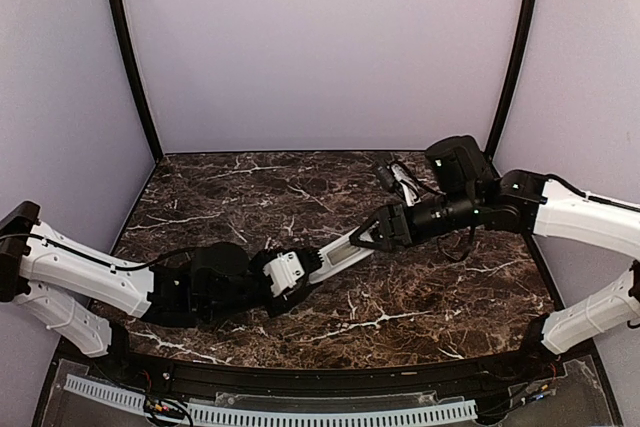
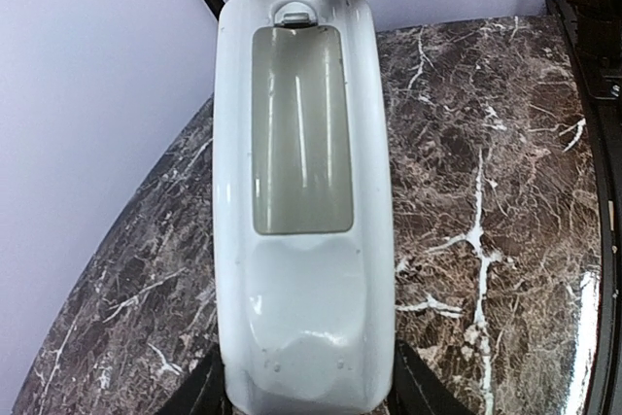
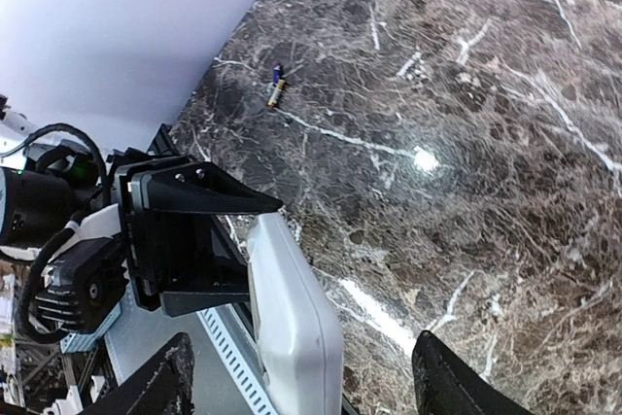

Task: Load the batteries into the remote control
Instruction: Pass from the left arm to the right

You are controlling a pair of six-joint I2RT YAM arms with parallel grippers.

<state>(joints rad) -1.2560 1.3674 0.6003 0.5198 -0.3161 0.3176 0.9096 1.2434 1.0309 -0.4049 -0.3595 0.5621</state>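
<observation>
the left fingers (image 2: 199, 400) clamp the near end of the remote control (image 1: 340, 255) and hold it above the table (image 1: 250, 187), back side up, its long axis pointing at the right arm. the right fingers (image 3: 155, 388) stand wide, one on each side of the remote control's far end, gripping nothing that can be seen. the coming move turns on the battery (image 3: 276, 90). it lies on the table well apart from the remote control, off past its left-held end and close to the wall (image 3: 117, 26), with its long axis seemingly not far off the remote control's own. the right arm is the free one, though it looks the farther of the two. only the right wrist view shows that battery. only the left wrist view shows the grey compartment (image 2: 301, 133), with no reddish cylinder in it.
</observation>
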